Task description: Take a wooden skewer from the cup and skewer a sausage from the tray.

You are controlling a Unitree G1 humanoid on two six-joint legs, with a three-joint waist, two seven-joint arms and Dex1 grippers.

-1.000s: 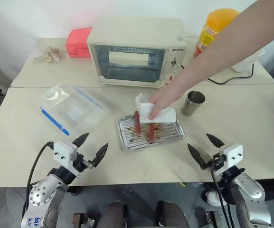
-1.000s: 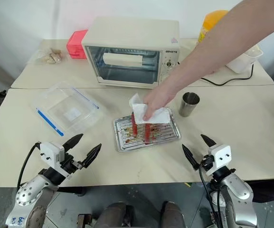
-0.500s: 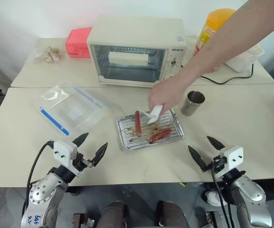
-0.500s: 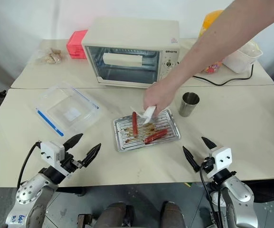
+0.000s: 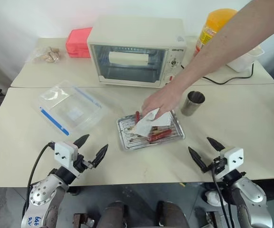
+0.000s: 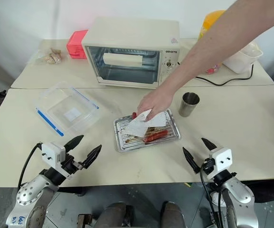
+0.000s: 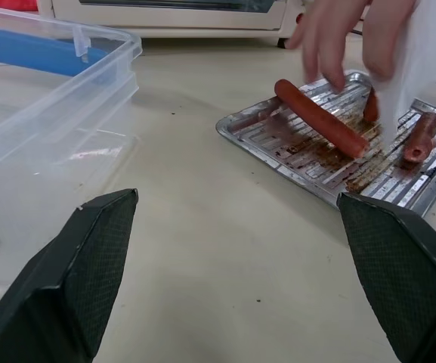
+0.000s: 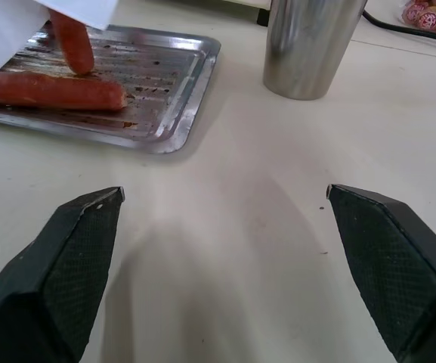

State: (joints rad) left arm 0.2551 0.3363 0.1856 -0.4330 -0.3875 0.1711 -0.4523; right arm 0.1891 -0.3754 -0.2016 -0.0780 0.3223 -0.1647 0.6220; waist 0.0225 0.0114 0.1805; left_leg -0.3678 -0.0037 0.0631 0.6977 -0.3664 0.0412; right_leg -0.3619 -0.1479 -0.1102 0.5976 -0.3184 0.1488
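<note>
- Counter (image 5: 27, 128), beige, bearing all items
- Toaster oven (image 5: 137, 50), at rear
- Person's hand (image 5: 159, 102), holding white paper (image 5: 148, 121) over tray
- Tray (image 5: 127, 137), mid-counter, three sausages (image 8: 47, 91) visible
- Cup (image 5: 193, 103), upright, just right of tray
- Left end effector (image 5: 90, 148), spread wide, empty
- Right end effector (image 5: 206, 152), spread wide, empty

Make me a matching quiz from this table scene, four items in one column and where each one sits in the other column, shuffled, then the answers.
Things:
1. cup
2. tray
3. clear plastic box
4. person's hand

Places:
A. over the tray, holding a white tissue
B. in front of the toaster oven, holding sausages
C. on the robot's left side of the table
D. upright, to the right of the tray

Pairs: 1-D, 2-B, 3-C, 4-A
</note>
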